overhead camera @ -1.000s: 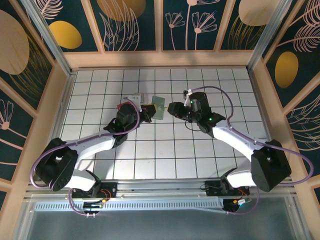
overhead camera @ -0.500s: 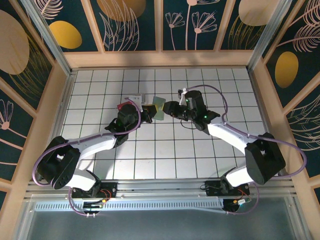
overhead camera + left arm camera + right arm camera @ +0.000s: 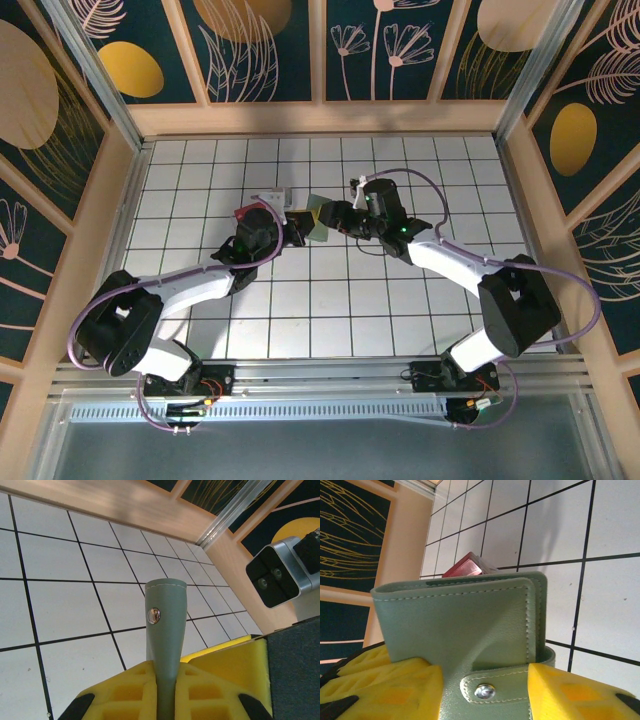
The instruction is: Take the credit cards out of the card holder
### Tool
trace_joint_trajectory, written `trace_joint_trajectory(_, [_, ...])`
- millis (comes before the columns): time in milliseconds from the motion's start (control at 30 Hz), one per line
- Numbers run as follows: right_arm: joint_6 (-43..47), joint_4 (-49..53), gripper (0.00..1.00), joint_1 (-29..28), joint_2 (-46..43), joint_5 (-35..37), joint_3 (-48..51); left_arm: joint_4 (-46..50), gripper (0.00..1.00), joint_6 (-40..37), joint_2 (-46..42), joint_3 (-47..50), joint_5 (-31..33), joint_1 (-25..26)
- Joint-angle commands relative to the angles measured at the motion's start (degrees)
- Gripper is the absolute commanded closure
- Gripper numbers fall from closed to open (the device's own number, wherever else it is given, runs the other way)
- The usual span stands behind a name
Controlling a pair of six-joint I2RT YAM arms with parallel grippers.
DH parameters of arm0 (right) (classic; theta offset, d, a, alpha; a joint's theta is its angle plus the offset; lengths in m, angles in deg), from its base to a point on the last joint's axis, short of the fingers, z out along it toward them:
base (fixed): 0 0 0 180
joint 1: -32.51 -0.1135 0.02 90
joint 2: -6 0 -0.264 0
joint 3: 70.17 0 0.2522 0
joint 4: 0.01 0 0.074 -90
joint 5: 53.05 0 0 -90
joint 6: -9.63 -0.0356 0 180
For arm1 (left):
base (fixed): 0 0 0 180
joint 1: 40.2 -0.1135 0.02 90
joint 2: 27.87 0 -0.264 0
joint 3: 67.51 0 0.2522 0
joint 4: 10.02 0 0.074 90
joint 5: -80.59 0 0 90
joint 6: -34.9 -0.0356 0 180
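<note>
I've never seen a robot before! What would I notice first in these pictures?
Two black-and-white robot arms meet in the middle of the white gridded table, with a small grey-green soft folding card holder between them. The left gripper pinches the holder's edge in its yellow fingers, and the right gripper has yellow fingers either side of the holder's snap tab. Dark blue wall panels with golden leaves stand all around.

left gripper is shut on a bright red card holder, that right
Not quite. The card holder is pale grey-green, not bright red, as the left wrist view shows. The left gripper is indeed shut on it.
</note>
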Motion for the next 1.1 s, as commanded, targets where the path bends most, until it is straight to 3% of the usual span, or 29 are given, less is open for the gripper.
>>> trace_joint_trajectory(0, [-0.33,-1.98,0.5,-1.05,0.96,-1.16,-2.15,-4.92,1.0,1.02,0.02,-1.36,-1.73,0.22])
trace_joint_trajectory(700, [-0.28,2.99,0.87,-1.02,2.4,3.76,-0.77,-5.66,1.0,1.56,-2.56,0.14,1.83,0.23])
trace_joint_trajectory(1067, [-0.49,2.48,0.94,-0.81,0.01,5.65,1.71,-5.11,1.0,3.0,-3.3,0.83,5.21,0.17])
